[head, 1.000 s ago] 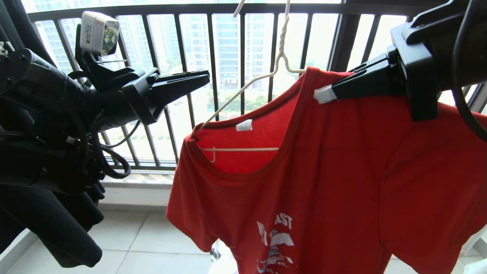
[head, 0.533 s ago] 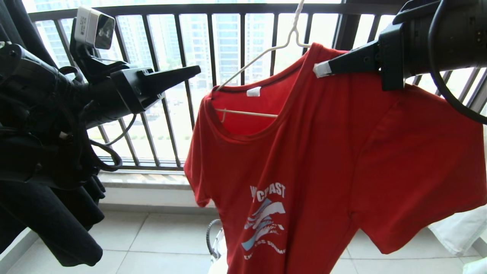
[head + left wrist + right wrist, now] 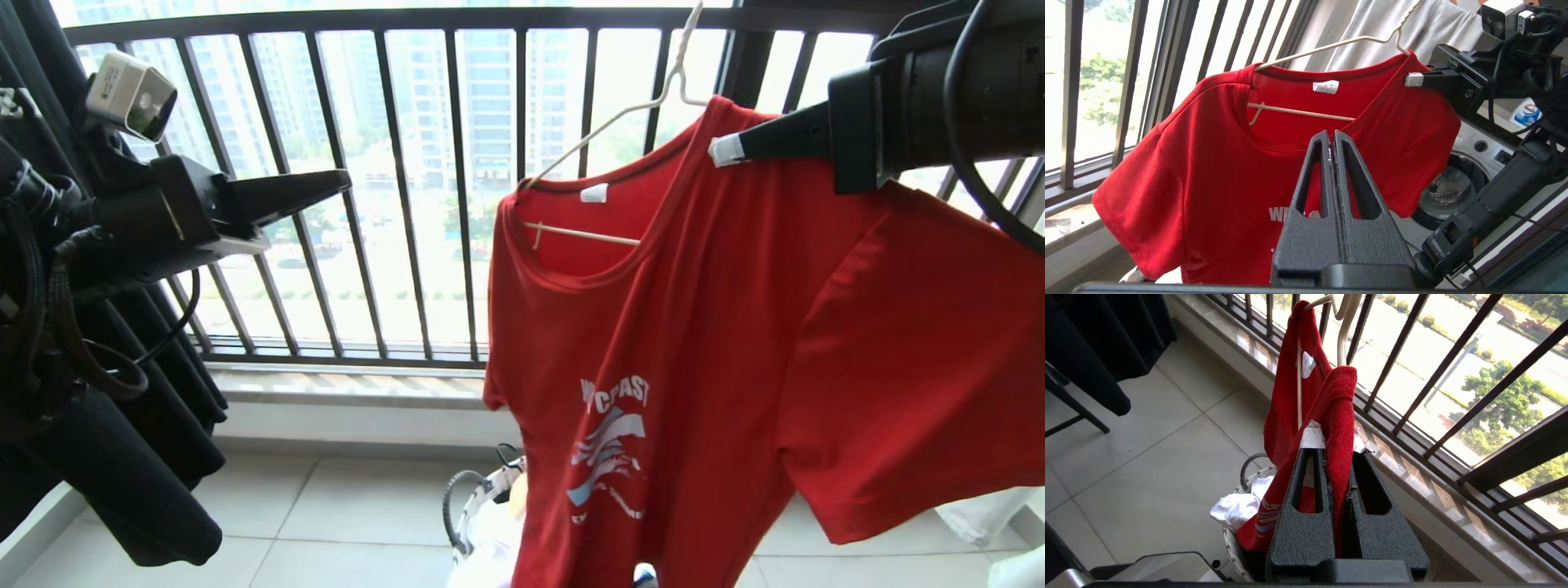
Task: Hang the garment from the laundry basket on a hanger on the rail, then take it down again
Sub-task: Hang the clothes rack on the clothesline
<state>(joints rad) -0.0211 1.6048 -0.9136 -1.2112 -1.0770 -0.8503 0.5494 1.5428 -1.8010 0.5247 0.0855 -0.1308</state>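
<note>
At about one o'clock in the head view, we hold the red garment (image 3: 702, 343) up by its shoulder seam: our right gripper (image 3: 722, 149) has its fingers (image 3: 1312, 439) pinching the red fabric just beside the collar. The white wire hanger (image 3: 608, 131) is threaded through the neck opening, one wire shoulder bare toward ten o'clock of the collar, its crossbar showing inside the neck below the small white label (image 3: 593, 193). Its hook runs up out of sight at twelve o'clock, so we cannot tell what it hangs from.

Our left gripper (image 3: 343, 178) sits at nine o'clock, well apart from the shirt, with its fingers (image 3: 1331, 151) pressed together on nothing, pointing toward the collar. Behind both runs the black barred window railing (image 3: 408, 188). The shirt's hem hangs over the laundry basket (image 3: 465, 510) at six o'clock on the tiled floor (image 3: 326, 523), with white cloth (image 3: 1237, 506) inside it. A black curtain (image 3: 122, 474) hangs at seven o'clock.
</note>
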